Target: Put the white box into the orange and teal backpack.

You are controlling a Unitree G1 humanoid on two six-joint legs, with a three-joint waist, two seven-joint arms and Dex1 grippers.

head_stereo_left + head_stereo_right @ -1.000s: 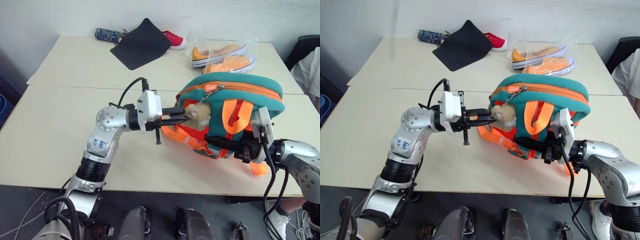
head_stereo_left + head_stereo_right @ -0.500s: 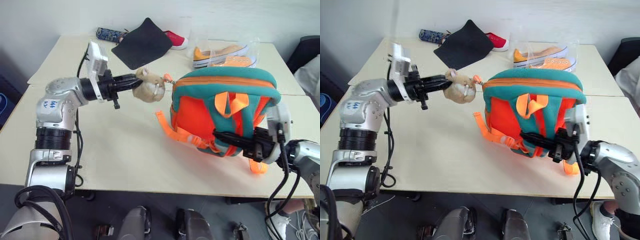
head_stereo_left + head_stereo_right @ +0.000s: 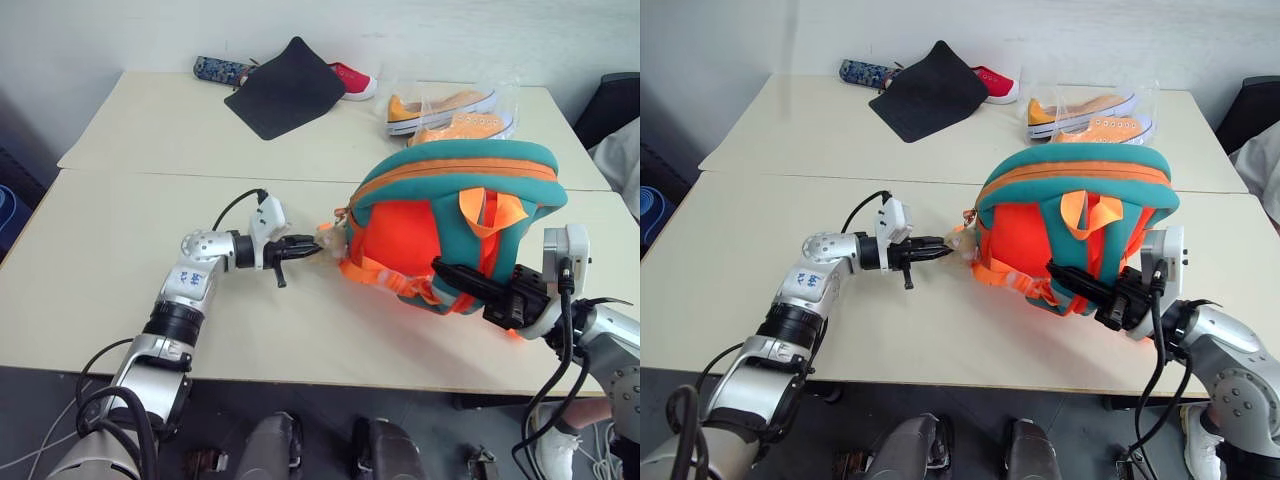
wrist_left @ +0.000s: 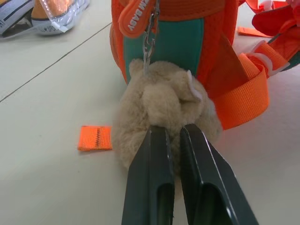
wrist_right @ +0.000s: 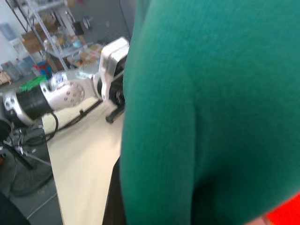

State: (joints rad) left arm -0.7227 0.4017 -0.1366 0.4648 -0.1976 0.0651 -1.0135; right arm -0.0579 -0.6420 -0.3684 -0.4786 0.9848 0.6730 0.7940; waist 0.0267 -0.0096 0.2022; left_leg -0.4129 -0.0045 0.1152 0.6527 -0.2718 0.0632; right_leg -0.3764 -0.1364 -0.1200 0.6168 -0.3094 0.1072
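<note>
The orange and teal backpack point(image 3: 415, 225) stands upright on the right half of the table, straps facing me. A tan plush toy point(image 4: 164, 98) hangs from its zipper pull and rests on the table beside the backpack's left side. My left gripper point(image 4: 169, 130) lies low and level, shut on the toy's fur. My right gripper point(image 3: 446, 272) reaches in from the right, shut on the backpack's lower edge among the orange straps. Teal fabric of the backpack point(image 5: 197, 117) presses against the right wrist camera. The white box is out of view.
At the table's far side lie a black mat point(image 3: 285, 88), a red shoe point(image 3: 350, 78), a patterned case point(image 3: 218, 70) and clear bags with orange sneakers point(image 3: 448, 112). A person's light sleeve point(image 3: 622, 140) shows at the right edge. A loose orange strap end point(image 4: 95, 138) lies on the table.
My left gripper, which half a second ago held the plush toy raised and pulled out to the left, has come down to the table close beside the backpack. The backpack has tilted slightly.
</note>
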